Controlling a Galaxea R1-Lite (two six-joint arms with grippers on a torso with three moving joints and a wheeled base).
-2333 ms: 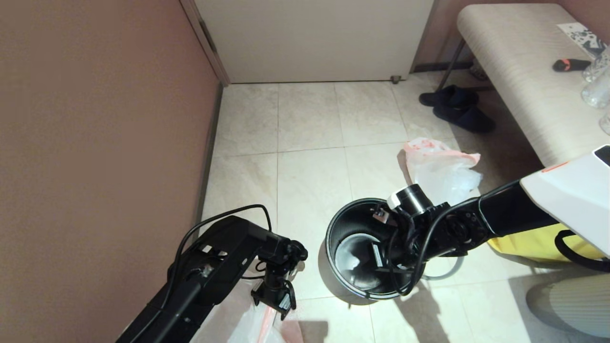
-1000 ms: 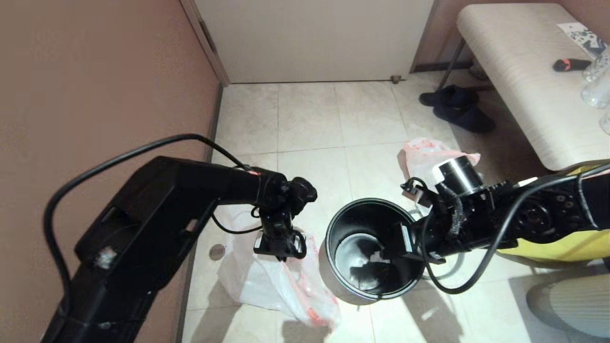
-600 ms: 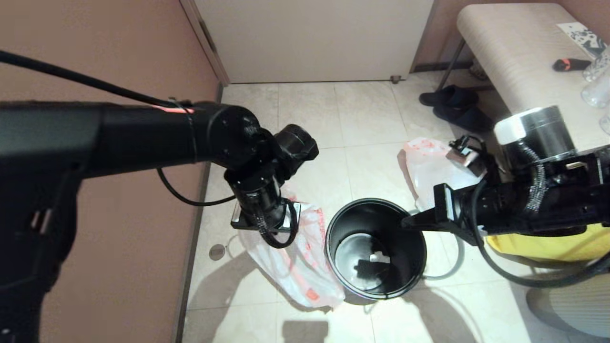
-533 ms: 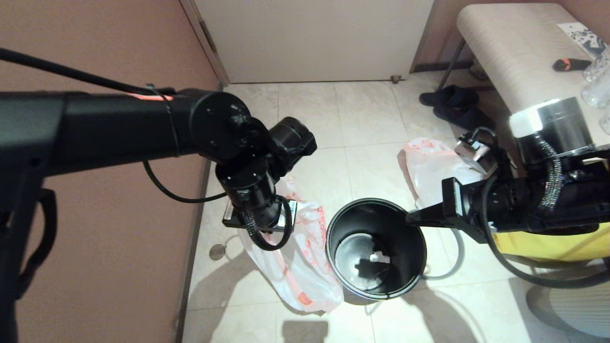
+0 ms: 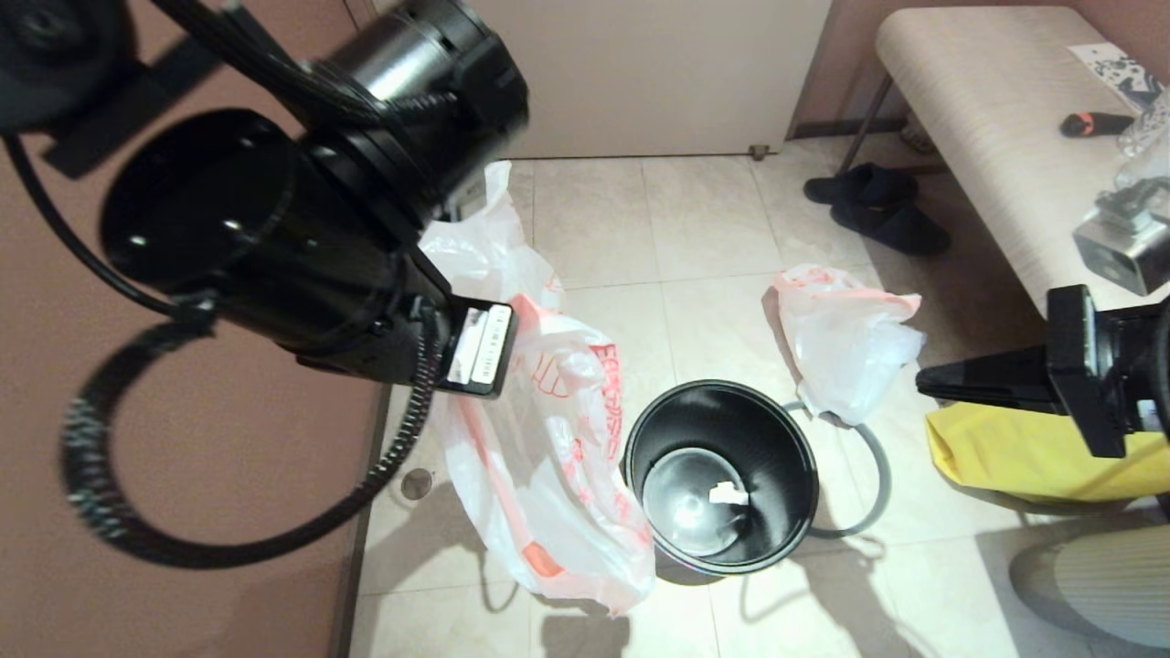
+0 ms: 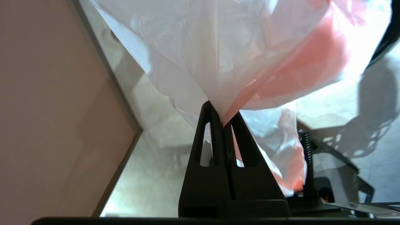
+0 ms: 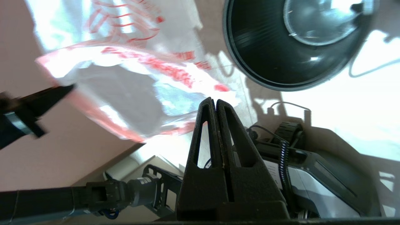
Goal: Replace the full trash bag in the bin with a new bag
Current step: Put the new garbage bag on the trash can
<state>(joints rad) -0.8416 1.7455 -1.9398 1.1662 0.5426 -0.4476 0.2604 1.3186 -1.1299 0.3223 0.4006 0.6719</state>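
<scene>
Since half a second ago we have raised both arms well clear of the bin [image 5: 722, 475]: our left gripper [image 6: 223, 117] now sits high beside the wall, close under the head camera, and the new bag [image 5: 548, 429] has come up with it, while our right gripper [image 5: 923, 382] has drawn back toward the bench [image 5: 987, 137] and no longer reaches over the bin's mouth.

We see our left fingers [image 6: 206, 137] closed on a pinch of the new bag's film, which fans out from them in the left wrist view. The bag hangs long and limp, its lower end reaching down to the floor [image 5: 594, 219] just beside the bin on the wall side. Our right fingers [image 7: 203, 134] are pressed together on nothing, pointing across toward the bag.

The bin stands upright on the tiles, open and unlined, with a small white scrap [image 5: 728, 493] on its bottom. Its grey hoop [image 5: 868, 457] lies on the floor against the bin's far-right side. A second white bag [image 5: 845, 334] sits crumpled beyond the bin, and a yellow bag [image 5: 1015, 452] lies under our right arm.
</scene>
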